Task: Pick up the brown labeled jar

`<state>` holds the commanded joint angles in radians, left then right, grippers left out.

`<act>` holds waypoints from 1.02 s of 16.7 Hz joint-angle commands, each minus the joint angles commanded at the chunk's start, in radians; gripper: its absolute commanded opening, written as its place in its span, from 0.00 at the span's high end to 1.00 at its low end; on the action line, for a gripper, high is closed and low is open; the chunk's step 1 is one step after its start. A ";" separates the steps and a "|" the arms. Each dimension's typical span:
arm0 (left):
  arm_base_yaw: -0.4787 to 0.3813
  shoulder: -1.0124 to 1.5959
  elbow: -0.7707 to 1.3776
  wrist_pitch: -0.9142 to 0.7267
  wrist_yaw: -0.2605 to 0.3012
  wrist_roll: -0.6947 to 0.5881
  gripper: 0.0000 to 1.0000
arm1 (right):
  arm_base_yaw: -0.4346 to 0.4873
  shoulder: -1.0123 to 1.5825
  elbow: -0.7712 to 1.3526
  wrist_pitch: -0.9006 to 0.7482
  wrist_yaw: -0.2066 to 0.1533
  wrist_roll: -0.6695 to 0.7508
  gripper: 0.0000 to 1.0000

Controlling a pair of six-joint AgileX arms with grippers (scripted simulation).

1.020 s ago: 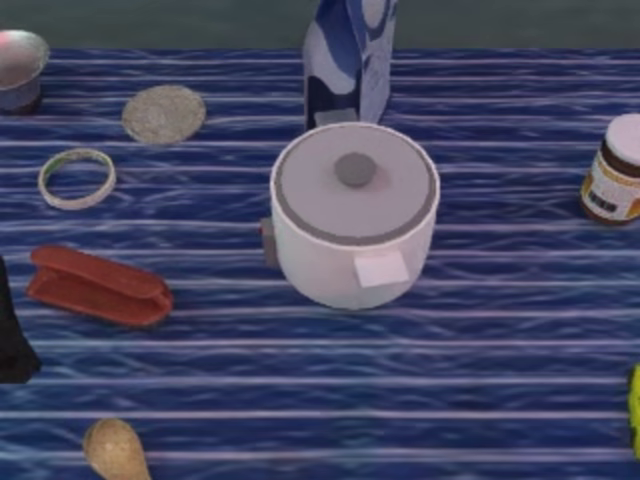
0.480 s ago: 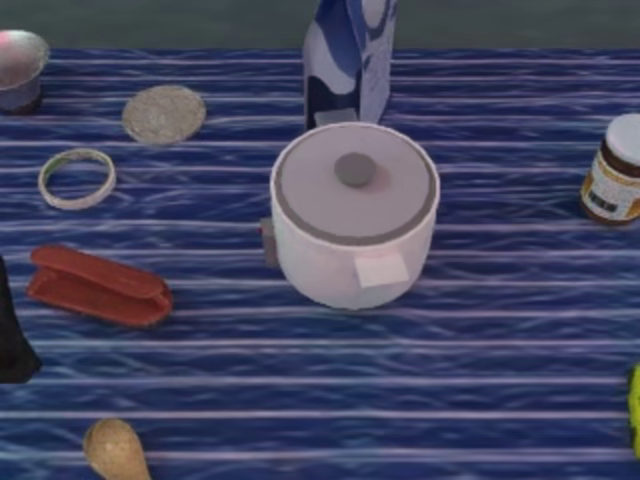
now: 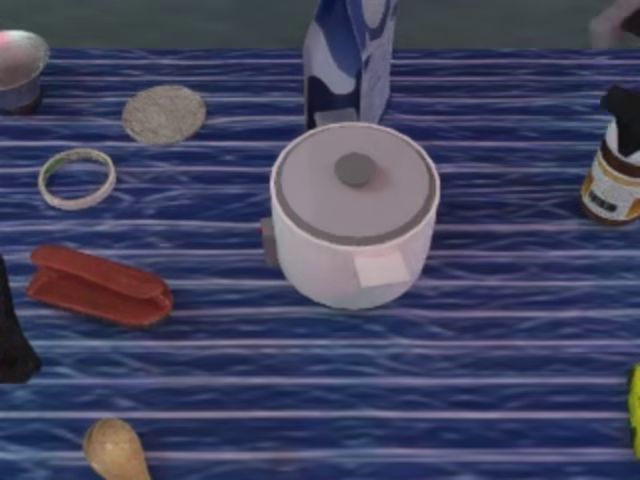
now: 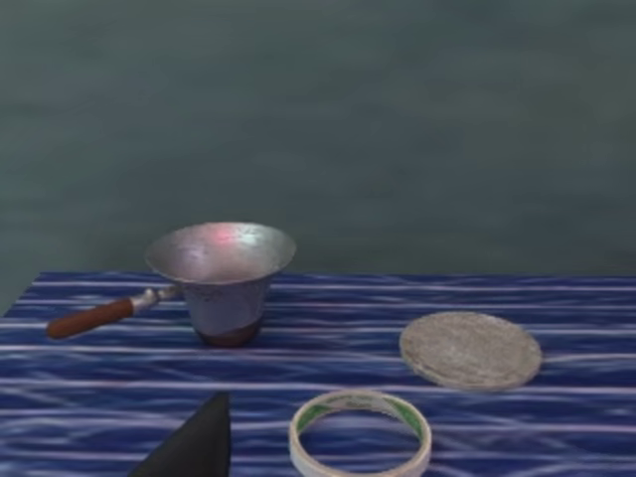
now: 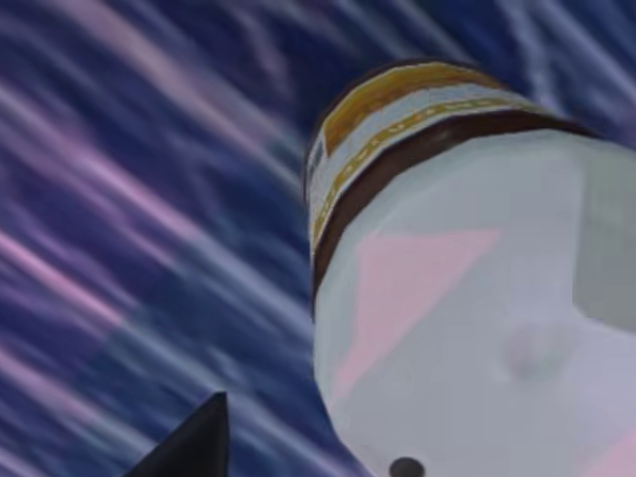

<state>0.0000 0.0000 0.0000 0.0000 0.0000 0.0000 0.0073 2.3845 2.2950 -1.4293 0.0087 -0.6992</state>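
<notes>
The brown labeled jar (image 3: 608,190) stands upright at the table's right edge, its white, orange-yellow and brown label band showing. My right gripper (image 3: 622,108) hangs directly over it, its dark body covering the lid in the top view. In the right wrist view the jar (image 5: 467,298) fills the picture close below, white lid uppermost. One dark fingertip (image 5: 197,443) shows off to the lid's side, apart from the jar. The gripper is open and holds nothing. My left gripper (image 3: 8,335) rests open at the table's left edge.
A big white lidded pot (image 3: 355,215) stands mid-table with a blue-and-white carton (image 3: 350,60) behind it. On the left lie a tape ring (image 3: 77,178), a grey disc (image 3: 164,113), a red-brown case (image 3: 98,286), a metal cup (image 3: 20,65) and a wooden spoon (image 3: 115,448).
My right arm has come into the top view at the upper right, and its gripper now covers the jar's lid. The jar itself has not moved.
</notes>
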 joint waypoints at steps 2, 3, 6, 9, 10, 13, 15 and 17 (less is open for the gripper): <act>0.000 0.000 0.000 0.000 0.000 0.000 0.00 | 0.004 0.073 0.072 -0.034 -0.001 -0.026 0.00; 0.000 0.000 0.000 0.000 0.000 0.000 0.00 | 0.005 0.094 0.093 -0.044 -0.002 -0.034 0.00; 0.000 0.000 0.000 0.000 0.000 0.000 0.00 | 0.006 0.106 0.104 -0.049 -0.002 -0.038 0.00; 0.000 0.000 0.000 0.000 0.000 0.000 0.00 | 0.000 0.106 0.102 -0.047 -0.002 -0.037 0.00; 0.000 0.000 0.000 0.000 0.000 0.000 0.00 | 0.001 0.105 0.098 -0.044 -0.002 -0.038 0.00; 0.000 0.000 0.000 0.000 0.000 0.000 0.00 | 0.005 0.098 0.024 0.026 -0.002 -0.039 0.00; 0.000 0.000 0.000 0.000 0.000 0.000 0.00 | 0.006 0.094 -0.058 0.100 -0.002 -0.038 0.00; 0.000 0.000 0.000 0.000 0.000 0.000 0.00 | 0.007 0.092 -0.109 0.150 -0.002 -0.037 0.00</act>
<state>0.0000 0.0000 0.0000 0.0000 0.0000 0.0000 0.0141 2.4761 2.1861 -1.2790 0.0064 -0.7363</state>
